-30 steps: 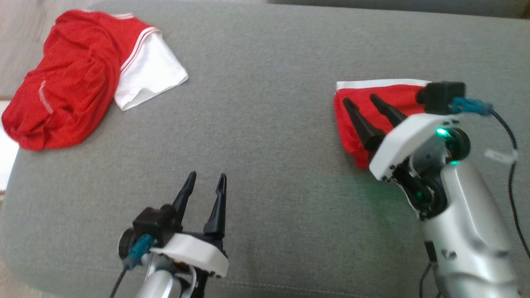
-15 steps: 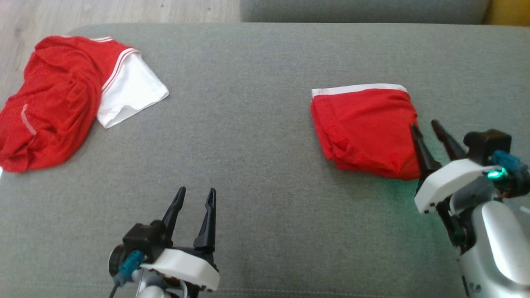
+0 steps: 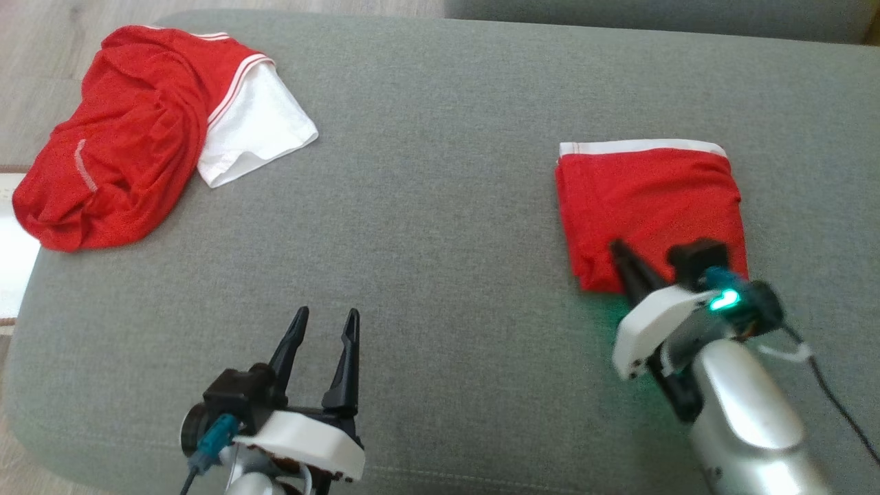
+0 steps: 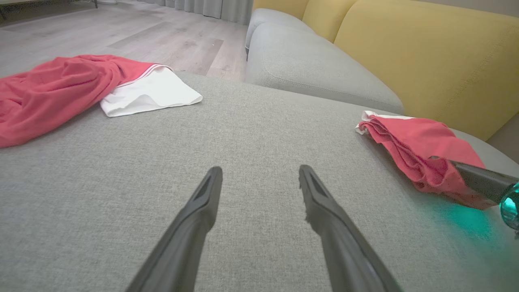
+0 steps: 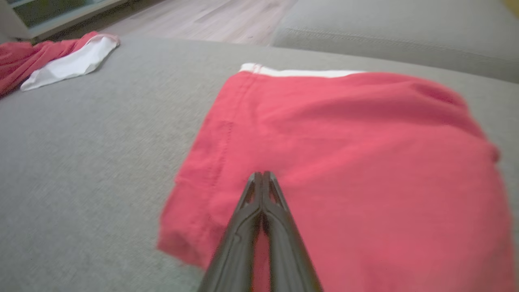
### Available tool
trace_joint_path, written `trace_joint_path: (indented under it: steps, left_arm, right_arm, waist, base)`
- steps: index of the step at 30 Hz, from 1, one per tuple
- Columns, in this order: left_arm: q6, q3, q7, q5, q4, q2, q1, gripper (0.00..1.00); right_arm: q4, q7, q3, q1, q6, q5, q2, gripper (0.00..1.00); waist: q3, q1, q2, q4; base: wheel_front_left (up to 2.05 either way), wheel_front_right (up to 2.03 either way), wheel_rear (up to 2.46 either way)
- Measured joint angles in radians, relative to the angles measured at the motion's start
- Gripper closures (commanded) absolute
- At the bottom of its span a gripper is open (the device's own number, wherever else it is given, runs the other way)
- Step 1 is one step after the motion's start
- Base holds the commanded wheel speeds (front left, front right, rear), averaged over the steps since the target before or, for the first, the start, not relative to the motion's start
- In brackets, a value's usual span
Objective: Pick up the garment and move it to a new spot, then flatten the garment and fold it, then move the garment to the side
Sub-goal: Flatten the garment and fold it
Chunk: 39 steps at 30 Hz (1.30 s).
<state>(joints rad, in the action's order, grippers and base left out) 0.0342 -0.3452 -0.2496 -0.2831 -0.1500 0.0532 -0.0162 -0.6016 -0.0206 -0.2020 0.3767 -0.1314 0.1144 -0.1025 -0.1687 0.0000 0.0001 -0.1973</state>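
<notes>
- Head view: right gripper (image 3: 617, 249) has its fingers pressed together, tips over the near-left corner of the folded red garment (image 3: 650, 199); cannot tell if any fabric is pinched. Left gripper (image 3: 326, 315) is spread wide, holds nothing, and sits over the bare grey cushion (image 3: 440, 206).
- Head view, against half a second back: the right fingers were apart at the garment's right edge, and are now together at the near-left corner. Left gripper has the same spread. The camera has shifted slightly.
- Head view, room: the garment lies on the cushion's right part, white band (image 3: 639, 146) on the far edge. A crumpled red-and-white shirt (image 3: 130, 137) lies at the far-left cushion edge, well apart, with wide bare cushion between.
- Left wrist view: own fingers are spread over bare cushion. Folded garment is at the right, with a dark right-gripper finger on its near end. Yellow backrest (image 4: 425, 52) is behind and wood floor (image 4: 121, 32) lies past the far edge.
- Right wrist view: fingers are tight together, tips against the red fabric near its left corner; the frame is blurred.
</notes>
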Motion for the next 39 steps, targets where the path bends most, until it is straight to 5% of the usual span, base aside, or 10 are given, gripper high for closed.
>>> trace_joint_path:
  steps: [12, 20, 24, 32, 39]
  left_arm:
    - [0.002, 0.011, 0.0, 0.0, -0.001, 0.0, -0.002, 0.0]
    - [0.0, 0.06, 0.0, 0.002, -0.018, 0.0, -0.025, 0.0]
    - [-0.008, 0.091, 0.0, 0.021, -0.037, -0.001, -0.068, 0.0]
    - [-0.034, 0.141, 0.0, 0.048, -0.068, 0.0, -0.117, 0.0]
    - [-0.035, 0.173, 0.0, 0.053, -0.075, 0.0, -0.153, 0.0]
  right_arm:
    - [-0.107, 0.021, -0.188, 0.001, 0.0, 0.054, 0.03, 1.0]
    - [0.016, 0.142, -0.089, -0.069, 0.0, 0.083, 0.027, 1.0]
    - [0.105, 0.208, 0.013, -0.162, 0.0, 0.07, 0.02, 0.0]
    - [0.244, 0.256, 0.176, -0.332, 0.0, 0.05, -0.012, 0.0]
    - [0.269, 0.263, 0.187, -0.429, 0.0, 0.052, -0.025, 0.0]
  waist:
    - [0.036, 0.0, 0.0, 0.015]
    - [0.097, 0.0, 0.0, 0.065]
    - [0.132, 0.0, 0.0, 0.093]
    - [0.197, -0.0001, 0.0, 0.126]
    - [0.222, 0.0, 0.0, 0.124]
  base:
    - [0.0, 0.0, 0.0]
    - [0.0, 0.0, 0.0]
    - [0.0, 0.0, 0.0]
    - [0.0, 0.0, 0.0]
    - [0.0, 0.0, 0.0]
